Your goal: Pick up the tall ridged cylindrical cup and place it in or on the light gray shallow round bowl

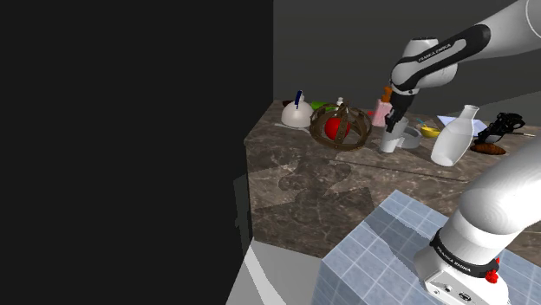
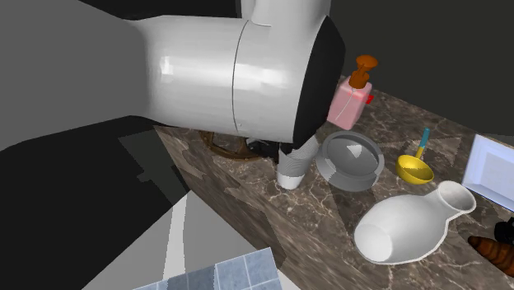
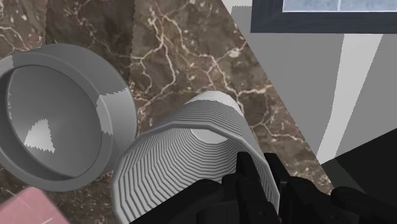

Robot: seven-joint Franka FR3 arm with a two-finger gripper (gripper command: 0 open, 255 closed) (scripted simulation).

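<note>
Ridged cup (image 3: 191, 159) stands just beside grey bowl (image 3: 118, 126); arm (image 1: 438, 54) lettered FRANKA EMIKA.

**Arm bent over, gripper pointing down**

The white arm (image 1: 501, 186) rises, folds at the elbow and drops its wrist straight down. The black gripper (image 3: 259, 168) has its fingers (image 3: 245, 173) close together, pinching the cup (image 3: 191, 159) by its rim.

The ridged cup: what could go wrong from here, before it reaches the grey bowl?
1. The tool seems to meet the cup at one side of its rim, so the cup may tilt or slip when lifted.
2. The cup stands near the counter edge; a slip could send it off.
3. The bowl is very close, so the cup may knock it.
</note>
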